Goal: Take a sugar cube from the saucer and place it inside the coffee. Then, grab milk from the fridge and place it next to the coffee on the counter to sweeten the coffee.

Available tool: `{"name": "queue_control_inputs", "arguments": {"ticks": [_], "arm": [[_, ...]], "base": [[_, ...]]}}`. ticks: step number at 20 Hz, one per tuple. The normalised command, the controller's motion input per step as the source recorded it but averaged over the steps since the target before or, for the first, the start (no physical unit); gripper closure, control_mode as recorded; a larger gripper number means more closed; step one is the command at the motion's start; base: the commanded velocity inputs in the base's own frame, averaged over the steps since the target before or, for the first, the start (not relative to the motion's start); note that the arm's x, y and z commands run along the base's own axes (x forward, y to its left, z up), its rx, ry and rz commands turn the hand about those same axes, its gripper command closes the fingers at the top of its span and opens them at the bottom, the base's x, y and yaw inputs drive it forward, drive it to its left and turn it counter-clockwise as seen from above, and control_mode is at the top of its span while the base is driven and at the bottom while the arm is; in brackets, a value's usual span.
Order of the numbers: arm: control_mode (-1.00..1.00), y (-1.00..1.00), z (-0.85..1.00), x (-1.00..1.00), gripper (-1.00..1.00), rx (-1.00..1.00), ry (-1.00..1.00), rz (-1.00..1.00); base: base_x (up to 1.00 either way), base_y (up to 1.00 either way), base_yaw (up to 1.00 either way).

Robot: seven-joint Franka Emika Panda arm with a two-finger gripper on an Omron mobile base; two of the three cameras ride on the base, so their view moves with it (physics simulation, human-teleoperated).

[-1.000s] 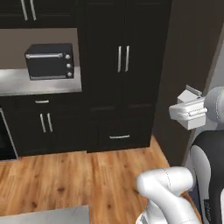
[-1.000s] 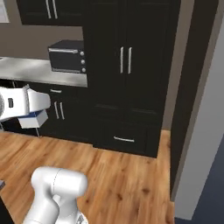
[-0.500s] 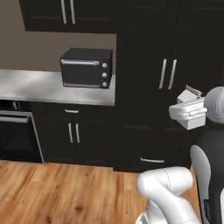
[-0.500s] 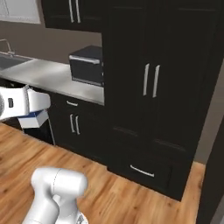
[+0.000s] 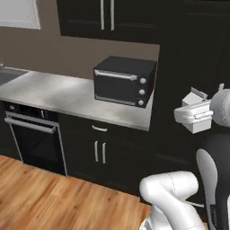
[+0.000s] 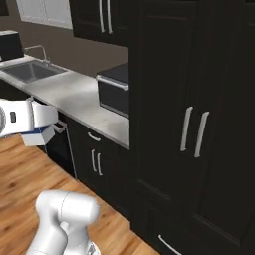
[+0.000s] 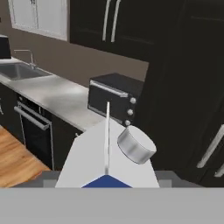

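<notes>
Cardboard of this sort is light and stiff enough to carry, but I would guess it dents under a hard squeeze and its smooth printed sides could slip, so the flat walls below the gable look like the place to hold it, not the folded ridge or the cap. The milk (image 7: 107, 162) fills the lower middle of the hand view: a white carton with a sloped gabled top, a thin upright seam along the ridge, a stubby grey round cap set on the right-hand slope, and a dark blue band just showing at the bottom edge. It stands upright, well above the wooden floor. In the right base view the same carton shows at the left edge as a small white and blue block tucked under the white hand. The gripper (image 5: 193, 116) sits at the right of the left base view, and its jaws stand wide and appear clamped on the carton's body, though the tips themselves are hidden behind it. Beyond, a black toaster oven (image 5: 125, 81) rests on a pale grey worktop (image 5: 54, 94) in the middle of the frame, with a sink (image 6: 32, 69) at the upper left of the right base view and tall black cabinets (image 6: 194, 124) on the right.
</notes>
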Motion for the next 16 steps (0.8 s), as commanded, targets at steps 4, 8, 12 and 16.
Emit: {"name": "queue_control_inputs", "arguments": {"ticks": [4,8,12,16], "arm": [[1.0,0.0,0.0,0.0,1.0,0.0,0.0,0.0],[1.0,0.0,0.0,0.0,1.0,0.0,0.0,0.0],[1.0,0.0,0.0,0.0,1.0,0.0,0.0,0.0],[1.0,0.0,0.0,0.0,1.0,0.0,0.0,0.0]], "base": [[1.0,0.13,0.39],[1.0,0.59,0.31],[0.99,0.99,0.2],[0.89,1.0,0.19]]}}
